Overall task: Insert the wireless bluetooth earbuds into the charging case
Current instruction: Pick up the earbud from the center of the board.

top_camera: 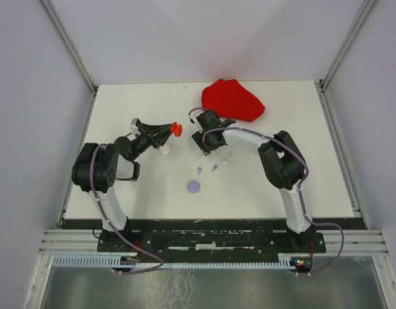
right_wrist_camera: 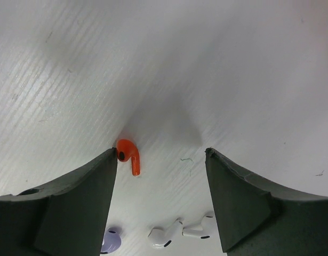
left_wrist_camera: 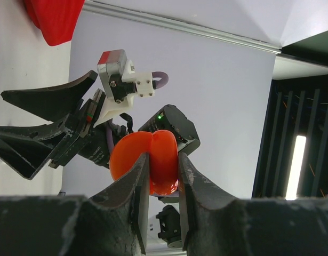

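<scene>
My left gripper (top_camera: 170,131) is shut on an open red charging case (top_camera: 176,129), held up off the table; in the left wrist view the case (left_wrist_camera: 153,154) sits pinched between the two fingers. My right gripper (top_camera: 201,145) is open, low over the table. In the right wrist view a red earbud (right_wrist_camera: 129,156) lies on the table, touching the left fingertip (right_wrist_camera: 108,160) of that gripper (right_wrist_camera: 161,154). Two white earbuds (right_wrist_camera: 165,236) (right_wrist_camera: 198,230) and a lilac earbud (right_wrist_camera: 111,240) lie nearer the wrist. Small earbuds (top_camera: 215,167) show in the top view below the right gripper.
A red cloth (top_camera: 233,100) lies at the back of the white table (top_camera: 294,187). A round lilac case (top_camera: 194,187) lies near the table's middle front. A small white piece (top_camera: 164,152) lies under the left gripper. The right gripper (left_wrist_camera: 46,122) shows in the left wrist view.
</scene>
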You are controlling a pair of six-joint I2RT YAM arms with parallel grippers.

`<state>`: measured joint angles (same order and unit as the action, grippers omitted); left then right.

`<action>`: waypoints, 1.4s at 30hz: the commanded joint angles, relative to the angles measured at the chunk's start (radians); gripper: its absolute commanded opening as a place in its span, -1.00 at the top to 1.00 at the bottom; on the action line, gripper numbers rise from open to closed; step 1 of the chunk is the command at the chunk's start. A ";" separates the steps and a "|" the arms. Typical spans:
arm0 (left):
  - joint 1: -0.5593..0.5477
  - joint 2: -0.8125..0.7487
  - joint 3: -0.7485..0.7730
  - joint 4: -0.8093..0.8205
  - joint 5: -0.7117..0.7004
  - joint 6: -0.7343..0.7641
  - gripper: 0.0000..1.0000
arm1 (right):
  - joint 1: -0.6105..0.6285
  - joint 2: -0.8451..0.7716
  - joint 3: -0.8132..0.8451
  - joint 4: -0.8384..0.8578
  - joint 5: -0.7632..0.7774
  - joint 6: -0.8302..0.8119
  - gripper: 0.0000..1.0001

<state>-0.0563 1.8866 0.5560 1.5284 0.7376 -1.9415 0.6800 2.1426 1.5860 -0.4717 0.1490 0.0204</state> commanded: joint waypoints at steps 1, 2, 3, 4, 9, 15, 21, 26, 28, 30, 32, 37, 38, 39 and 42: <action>0.010 -0.033 -0.002 0.201 0.021 -0.013 0.94 | 0.003 0.033 0.054 -0.006 0.034 -0.001 -0.50; 0.012 -0.032 -0.003 0.201 0.022 -0.013 0.94 | 0.003 0.037 0.060 -0.008 0.034 0.004 -0.50; 0.012 -0.032 -0.003 0.201 0.022 -0.012 0.94 | 0.003 0.040 0.066 -0.011 0.035 0.009 -0.50; 0.013 -0.032 -0.004 0.201 0.022 -0.013 0.94 | 0.001 0.044 0.074 -0.013 0.036 0.013 -0.50; 0.015 -0.034 -0.007 0.201 0.022 -0.012 0.94 | 0.000 0.064 0.109 -0.039 0.017 0.025 -0.49; 0.016 -0.038 -0.015 0.202 0.022 -0.009 0.94 | 0.000 0.053 0.102 -0.048 -0.026 0.044 -0.39; 0.016 -0.041 -0.019 0.201 0.021 -0.008 0.94 | 0.001 0.050 0.086 -0.055 -0.062 0.065 -0.14; 0.016 -0.043 -0.022 0.202 0.022 -0.006 0.94 | 0.001 0.054 0.086 -0.063 -0.086 0.083 0.06; 0.017 -0.044 -0.022 0.201 0.022 -0.005 0.94 | 0.000 0.056 0.089 -0.067 -0.090 0.088 0.09; 0.016 -0.045 -0.024 0.201 0.022 -0.006 0.94 | 0.000 0.061 0.095 -0.075 -0.094 0.091 0.12; 0.016 -0.045 -0.026 0.202 0.022 -0.006 0.94 | 0.000 0.064 0.102 -0.084 -0.096 0.093 0.14; 0.017 -0.047 -0.027 0.202 0.022 -0.005 0.94 | 0.000 0.076 0.124 -0.108 -0.102 0.100 0.20; 0.017 -0.046 -0.028 0.201 0.022 -0.004 0.94 | 0.000 0.079 0.129 -0.111 -0.103 0.101 0.21; 0.017 -0.046 -0.028 0.202 0.022 -0.004 0.94 | 0.000 0.082 0.133 -0.115 -0.103 0.101 0.22; 0.017 -0.047 -0.028 0.201 0.022 -0.005 0.94 | -0.002 0.090 0.146 -0.124 -0.109 0.104 0.26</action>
<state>-0.0452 1.8820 0.5327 1.5284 0.7406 -1.9415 0.6788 2.2059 1.6901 -0.5602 0.0509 0.1108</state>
